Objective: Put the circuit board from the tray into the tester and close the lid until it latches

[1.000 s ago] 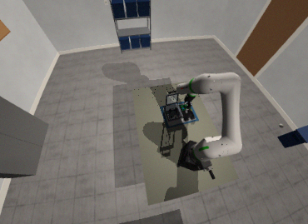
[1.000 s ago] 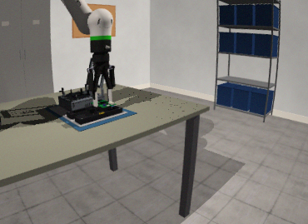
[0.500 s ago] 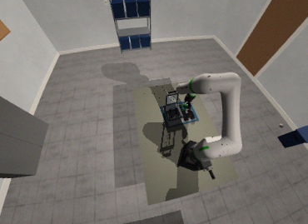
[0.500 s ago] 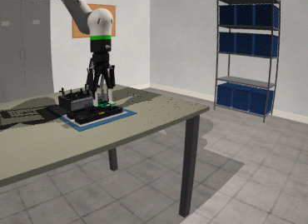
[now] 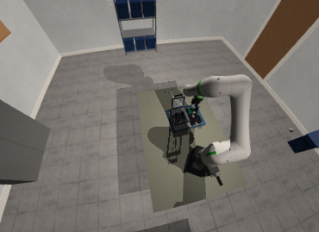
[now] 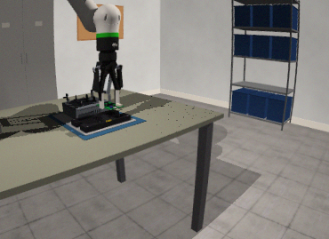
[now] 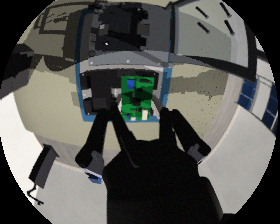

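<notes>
My gripper [image 7: 136, 99] [image 6: 107, 104] [image 5: 192, 109] is shut on the green circuit board [image 7: 136, 96] [image 6: 110, 105], gripping it across its long edges. It holds the board level, a little above the black tray [image 7: 94, 92] [image 6: 102, 119] [image 5: 197, 119]. The tester [image 7: 119, 25] [image 6: 80, 107] [image 5: 178, 117] stands right beside the tray, on the same blue mat [image 6: 133, 122] [image 7: 80, 85]. Its grey lid [image 7: 203, 25] [image 5: 178, 103] is swung open. The pins and posts are too small to make out.
Mat, tray and tester sit near the far end of the olive table [image 6: 169, 114] [image 5: 215, 179]. The open lid's shadow [image 6: 22, 120] [image 5: 172, 147] lies further along the table. The arm's base [image 5: 203, 162] is mounted on the table. A shelf with blue bins [image 6: 262, 56] stands by the wall.
</notes>
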`<action>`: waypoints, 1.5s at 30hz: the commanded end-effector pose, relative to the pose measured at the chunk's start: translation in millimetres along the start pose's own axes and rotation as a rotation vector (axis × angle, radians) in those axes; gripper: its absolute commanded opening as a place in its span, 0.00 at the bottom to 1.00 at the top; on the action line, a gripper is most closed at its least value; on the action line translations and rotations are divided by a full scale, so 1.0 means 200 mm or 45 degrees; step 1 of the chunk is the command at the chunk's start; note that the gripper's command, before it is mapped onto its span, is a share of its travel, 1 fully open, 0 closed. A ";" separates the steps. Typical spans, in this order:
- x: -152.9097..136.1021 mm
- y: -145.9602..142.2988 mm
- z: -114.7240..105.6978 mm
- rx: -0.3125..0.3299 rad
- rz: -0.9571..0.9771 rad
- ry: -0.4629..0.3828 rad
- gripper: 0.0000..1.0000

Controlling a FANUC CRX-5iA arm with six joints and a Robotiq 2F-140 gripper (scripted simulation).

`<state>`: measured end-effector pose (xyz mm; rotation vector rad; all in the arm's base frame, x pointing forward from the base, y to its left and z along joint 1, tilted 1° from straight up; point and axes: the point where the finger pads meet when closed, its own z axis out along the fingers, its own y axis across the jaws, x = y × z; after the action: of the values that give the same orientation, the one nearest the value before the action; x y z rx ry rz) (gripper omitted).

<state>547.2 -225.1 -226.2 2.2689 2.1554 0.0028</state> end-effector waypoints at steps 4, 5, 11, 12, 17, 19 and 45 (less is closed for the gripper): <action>0.00 0.00 -0.06 0.000 0.000 0.000 0.46; 0.00 0.00 -0.08 0.000 0.000 0.000 0.46; 0.00 0.00 -0.16 0.000 0.000 0.000 0.46; 0.00 0.00 -0.17 0.000 0.000 0.000 0.46; 0.00 0.00 -0.21 0.000 0.000 0.000 0.46; 0.00 0.00 -0.22 0.000 0.000 0.000 0.46; 0.00 0.00 -0.25 0.000 0.000 0.000 0.46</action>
<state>546.6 -224.6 -176.5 2.2690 2.1554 0.0028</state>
